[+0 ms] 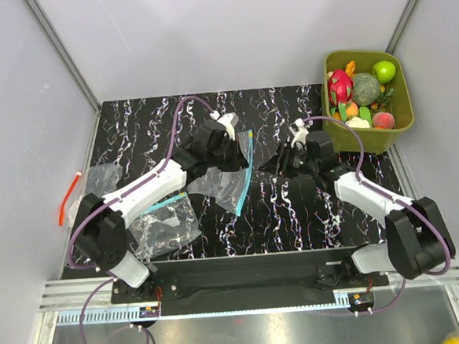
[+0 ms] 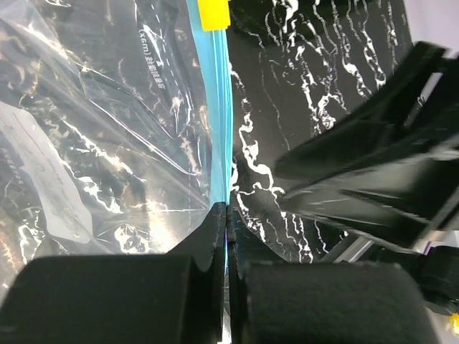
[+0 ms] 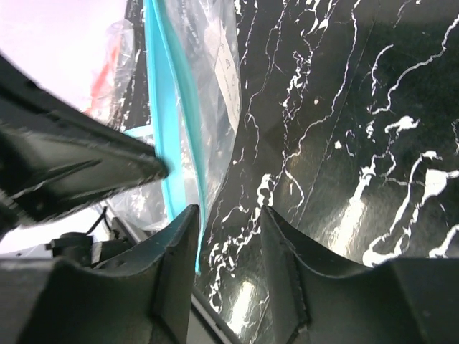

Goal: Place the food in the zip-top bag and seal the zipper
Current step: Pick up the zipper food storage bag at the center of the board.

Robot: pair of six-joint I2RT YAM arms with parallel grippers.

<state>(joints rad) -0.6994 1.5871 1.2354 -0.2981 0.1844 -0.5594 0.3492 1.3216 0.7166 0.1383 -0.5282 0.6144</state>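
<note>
The zip-top bag [image 1: 223,177] hangs over the middle of the table, its blue-green zipper [image 1: 245,175] running down its right edge. My left gripper [image 1: 232,140] is shut on the zipper [image 2: 219,107] near the middle of its length; in the left wrist view a yellow tab [image 2: 214,14] sits further along the strip. My right gripper [image 1: 278,164] is partly open, with the zipper between its fingers. In the right wrist view its left finger [image 3: 176,251] is beside the strip [image 3: 163,107]. The food [image 1: 362,92] lies in the olive-green tub [image 1: 367,140]. I see no food in the bag.
A second clear bag [image 1: 166,226] with a blue-green strip lies at the front left. A clear bag [image 1: 98,180] with an orange-red strip [image 1: 64,201] lies at the far left edge. White walls close in the table on three sides.
</note>
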